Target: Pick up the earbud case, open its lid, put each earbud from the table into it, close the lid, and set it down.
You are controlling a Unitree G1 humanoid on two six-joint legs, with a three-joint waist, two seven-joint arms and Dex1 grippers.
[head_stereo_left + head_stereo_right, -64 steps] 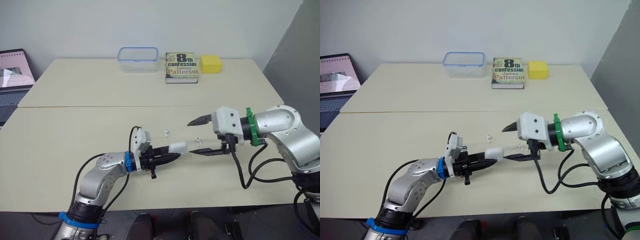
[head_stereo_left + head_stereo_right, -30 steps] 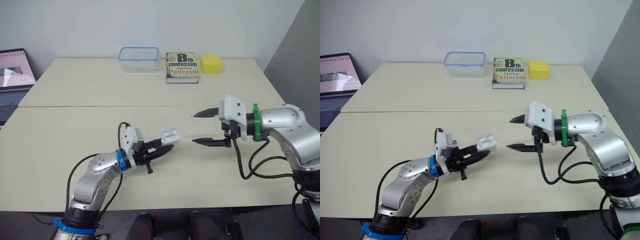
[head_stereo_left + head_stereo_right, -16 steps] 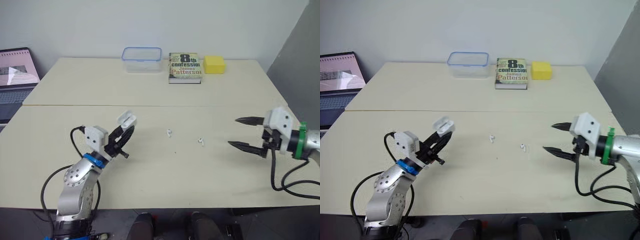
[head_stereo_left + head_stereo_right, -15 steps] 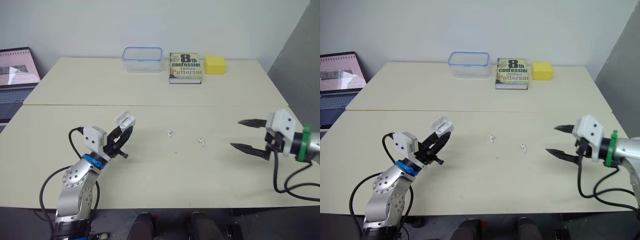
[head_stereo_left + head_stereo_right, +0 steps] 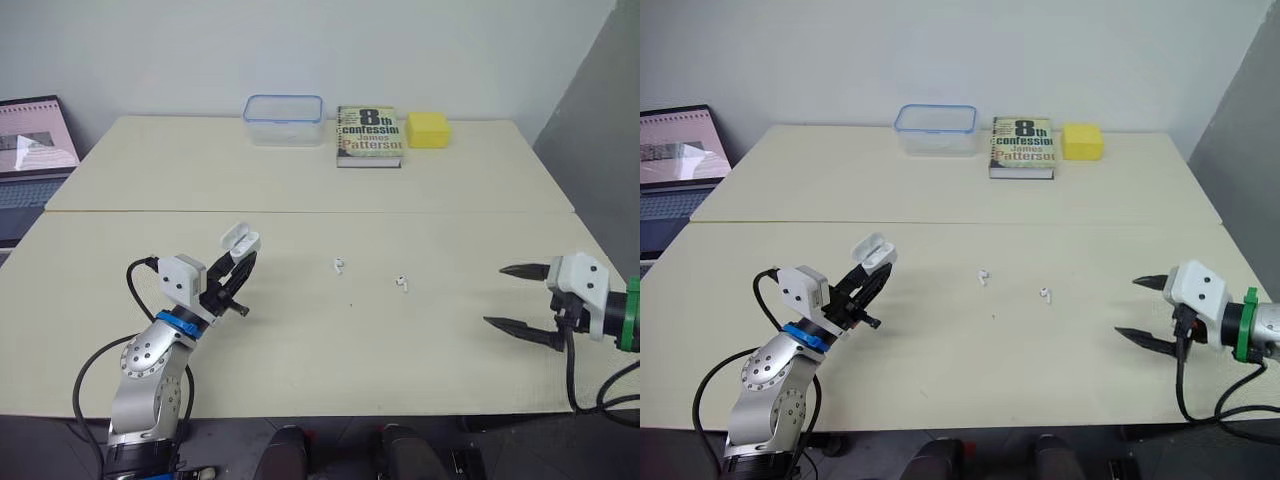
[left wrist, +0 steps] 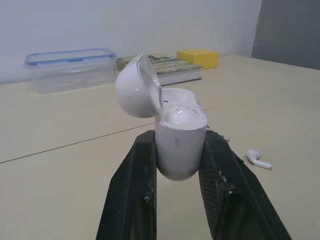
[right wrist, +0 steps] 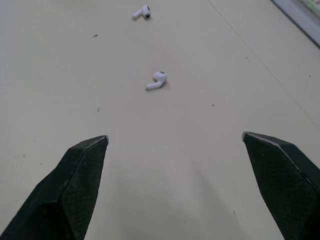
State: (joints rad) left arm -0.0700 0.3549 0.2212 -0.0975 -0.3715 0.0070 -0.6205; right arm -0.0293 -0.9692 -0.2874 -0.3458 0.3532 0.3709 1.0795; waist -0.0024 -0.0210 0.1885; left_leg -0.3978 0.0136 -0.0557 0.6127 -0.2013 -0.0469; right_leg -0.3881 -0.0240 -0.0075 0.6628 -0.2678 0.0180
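We held the open case in the left gripper. The right gripper stood wide, empty; next it must take the nearer earbud.

Two pale beige desks meet along a straight seam running left to right: the near desk and the far desk. A plain white wall rises behind the far desk, and a grey panel closes the scene at right. Along the far desk's back edge stand a clear container with a blue rim, a paperback book just beside it, and a yellow block. An open laptop sits at far left. Lighting is soft and even. Dark floor shows below the near desk's front edge.
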